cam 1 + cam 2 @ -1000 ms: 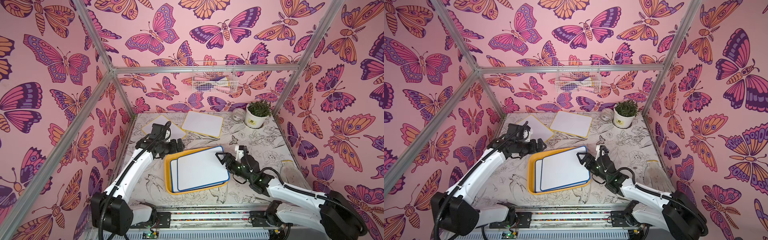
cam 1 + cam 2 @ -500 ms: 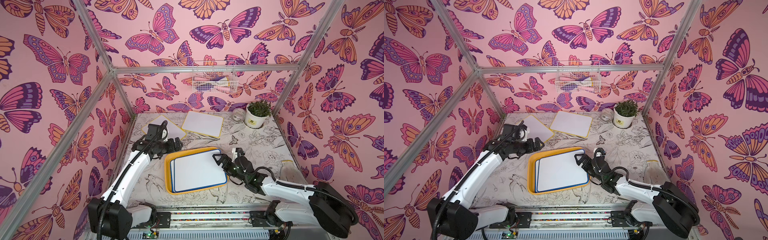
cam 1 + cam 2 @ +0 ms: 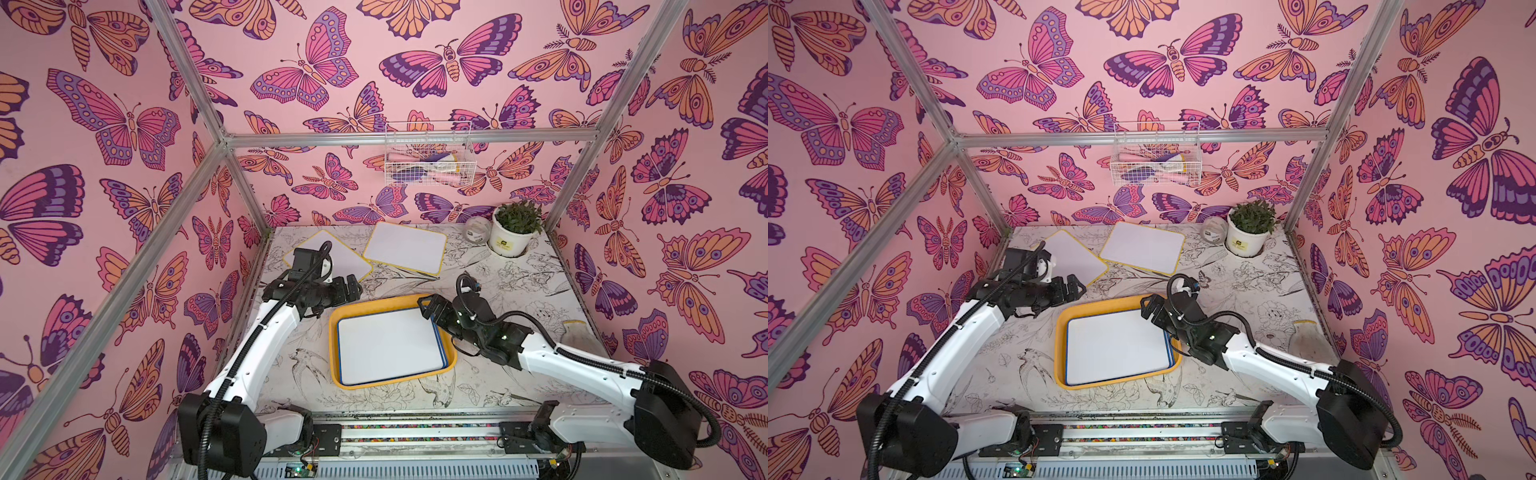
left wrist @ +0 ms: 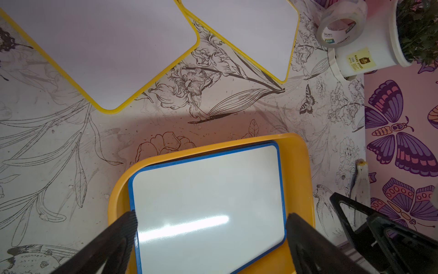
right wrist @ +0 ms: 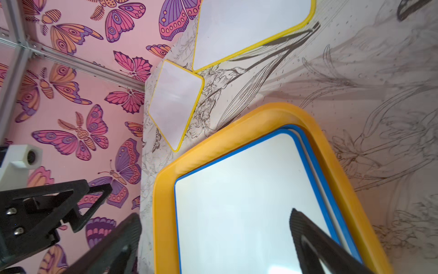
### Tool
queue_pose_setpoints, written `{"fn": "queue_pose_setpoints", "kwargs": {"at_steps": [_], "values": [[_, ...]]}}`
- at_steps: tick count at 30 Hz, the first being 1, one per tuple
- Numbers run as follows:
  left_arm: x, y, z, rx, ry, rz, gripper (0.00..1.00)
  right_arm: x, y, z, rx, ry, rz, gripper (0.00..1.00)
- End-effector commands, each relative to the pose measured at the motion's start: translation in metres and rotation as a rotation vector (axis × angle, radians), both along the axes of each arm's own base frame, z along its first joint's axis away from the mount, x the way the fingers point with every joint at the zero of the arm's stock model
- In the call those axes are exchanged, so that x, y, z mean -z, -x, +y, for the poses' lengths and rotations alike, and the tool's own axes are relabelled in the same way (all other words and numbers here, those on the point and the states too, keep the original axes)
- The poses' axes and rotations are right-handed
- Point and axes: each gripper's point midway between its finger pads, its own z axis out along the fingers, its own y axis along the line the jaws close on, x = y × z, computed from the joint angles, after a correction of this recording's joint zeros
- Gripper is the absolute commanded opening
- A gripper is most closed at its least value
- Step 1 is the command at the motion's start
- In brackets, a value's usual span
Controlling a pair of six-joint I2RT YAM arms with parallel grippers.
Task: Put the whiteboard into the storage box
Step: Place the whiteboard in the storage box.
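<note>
The whiteboard (image 3: 388, 345) lies flat inside the yellow storage box (image 3: 374, 309) on the desk (image 3: 519, 299). The left claw (image 3: 353, 289) and right claw (image 3: 428, 309) gape wide, empty, near the box's far corners.

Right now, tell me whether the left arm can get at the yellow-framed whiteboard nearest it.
Probably yes. The left gripper is open and empty, right beside that yellow-framed whiteboard, which lies flat on the table with nothing on it. Its thin edge may be awkward to pinch.
</note>
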Motion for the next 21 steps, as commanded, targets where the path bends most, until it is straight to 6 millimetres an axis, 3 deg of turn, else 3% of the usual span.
{"fn": "queue_pose_setpoints", "kwargs": {"at_steps": [1, 12, 21], "values": [[0.020, 0.003, 0.009, -0.031, -0.040, 0.066, 1.00, 0.034, 0.012, -0.023, -0.008, 0.219, 0.061, 0.99], [0.063, 0.013, 0.033, -0.142, -0.156, 0.216, 1.00, 0.014, 0.009, -0.082, 0.029, 0.574, -0.070, 0.99], [0.111, 0.048, 0.033, -0.176, -0.191, 0.366, 0.98, 0.014, -0.005, -0.107, 0.041, 0.449, -0.046, 0.99]]}}
